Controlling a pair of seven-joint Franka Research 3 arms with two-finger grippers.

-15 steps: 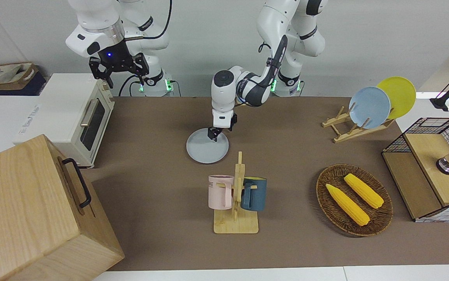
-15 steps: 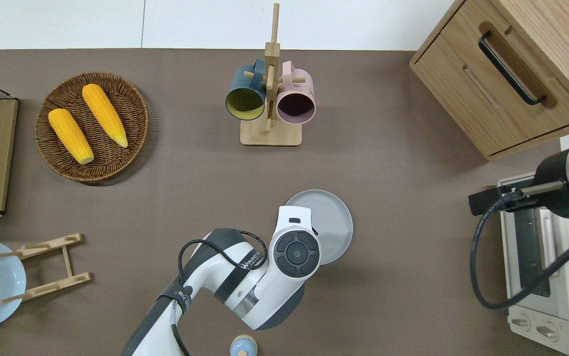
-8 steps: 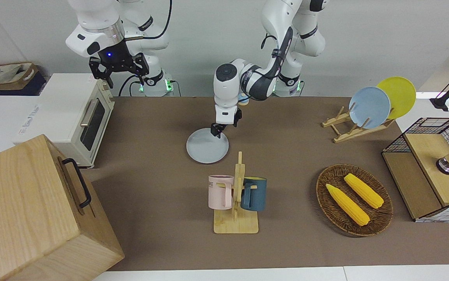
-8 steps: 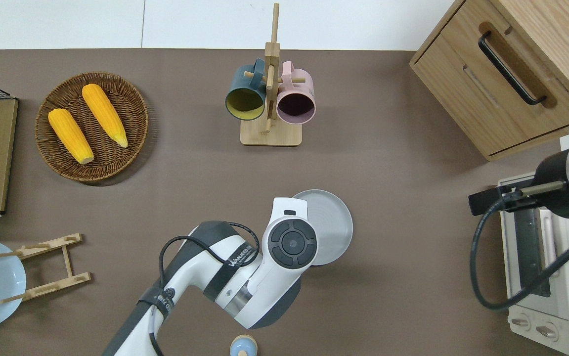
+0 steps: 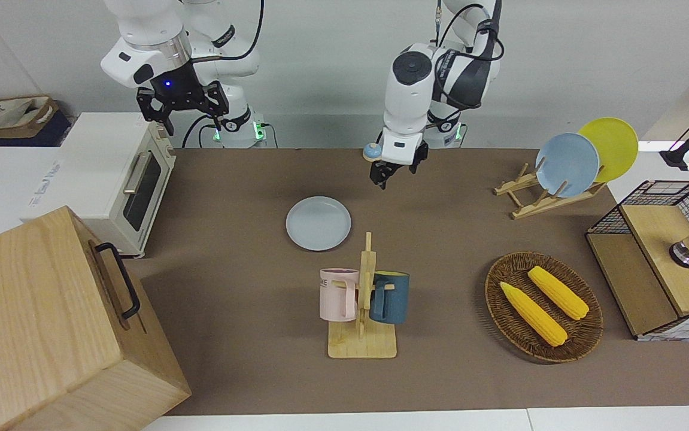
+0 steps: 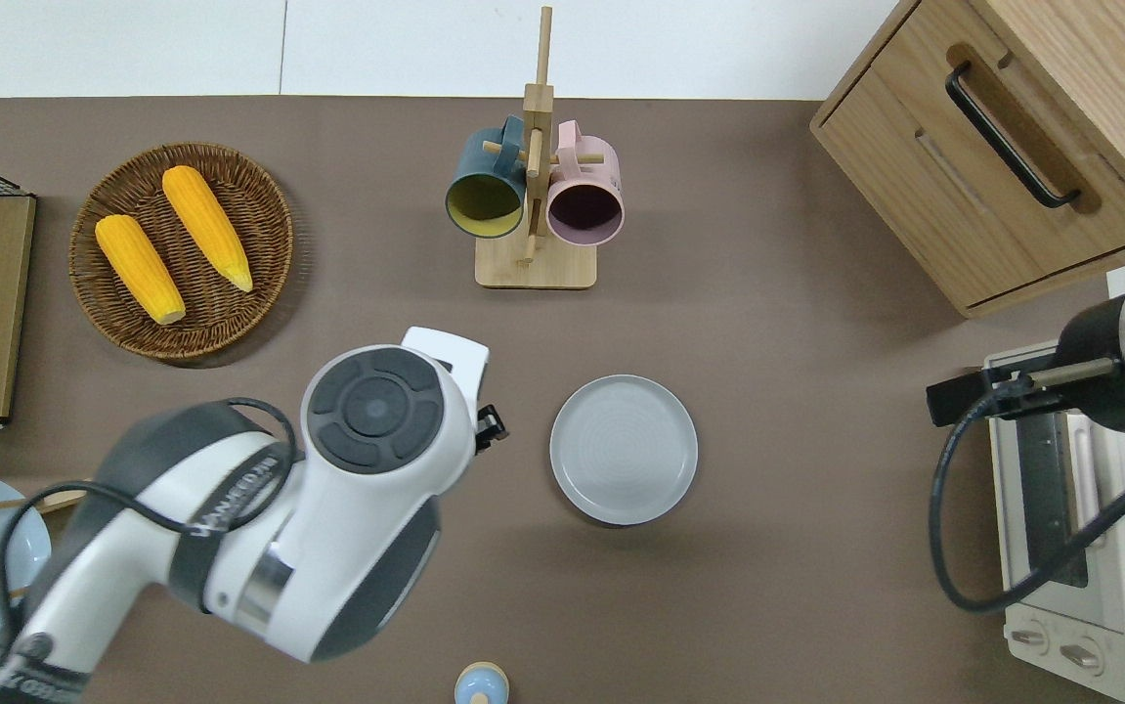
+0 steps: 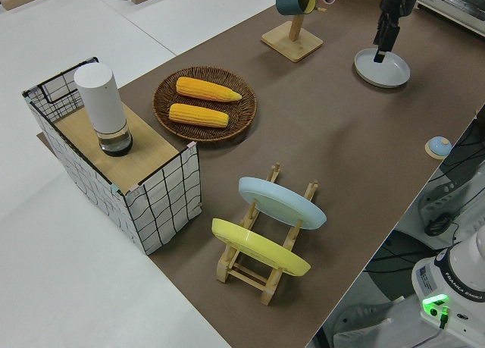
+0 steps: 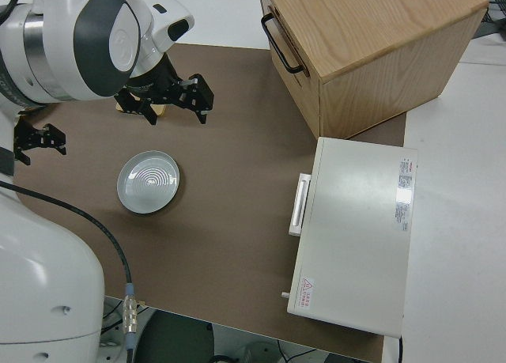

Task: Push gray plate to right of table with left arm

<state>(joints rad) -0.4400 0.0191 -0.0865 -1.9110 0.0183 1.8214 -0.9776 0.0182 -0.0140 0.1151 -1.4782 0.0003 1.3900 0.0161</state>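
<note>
Fingers of the left gripper (image 5: pixel 391 174) point down at the table (image 5: pixel 248 179), and they are apart; nothing is between them. The gripper hangs in the air, clear of the gray plate (image 5: pixel 318 223). In the overhead view it is over bare mat beside the plate, on the side toward the left arm's end of the table. The left arm (image 6: pixel 327 508) is raised and bent above that spot.

The plate lies flat on the mat, about midway between the two short edges of the table and a little closer to the robots' long edge than to the opposite one. Farther from the robots than the plate stands a wooden mug rack (image 5: pixel 363 311) with a pink mug and a blue mug. A toaster oven (image 5: pixel 120 179) and a wooden box (image 5: pixel 51 323) fill the right arm's end of the table. The right gripper (image 5: pixel 181 103) is parked with its fingers apart.

The plate lies where it lay earlier, but the step seems to be a retreat or a reset. If a push is needed, the fingers should come down low to the mat, meet the rim squarely and slide the plate slowly, parallel to the long edge. An off-center contact would probably turn the plate toward the mug rack.
</note>
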